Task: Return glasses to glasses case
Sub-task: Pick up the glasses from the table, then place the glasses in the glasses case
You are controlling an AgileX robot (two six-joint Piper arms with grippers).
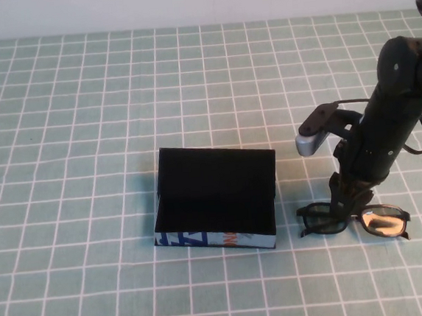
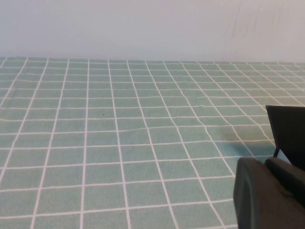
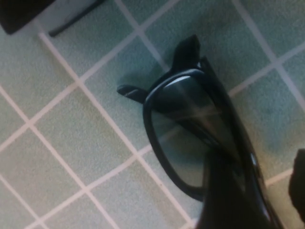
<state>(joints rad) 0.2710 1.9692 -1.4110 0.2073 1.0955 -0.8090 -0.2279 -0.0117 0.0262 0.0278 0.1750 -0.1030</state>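
The glasses case [image 1: 215, 202] stands open in the middle of the table, its black lid raised at the back and its blue and white front facing me. To its right the black glasses [image 1: 353, 221] lie on the cloth, one lens glinting orange. My right gripper [image 1: 350, 199] reaches down onto their middle. In the right wrist view it [image 3: 259, 186] is open and straddles the frame [image 3: 190, 124], one finger [image 3: 224, 195] over the lens and the other beyond the rim. Only a dark part of my left gripper [image 2: 269, 195] shows, well above the cloth near the case's lid [image 2: 288, 129].
A green checked cloth [image 1: 84, 139] covers the whole table up to a pale wall at the back. A corner of the case [image 3: 19, 12] shows in the right wrist view, a short way from the glasses.
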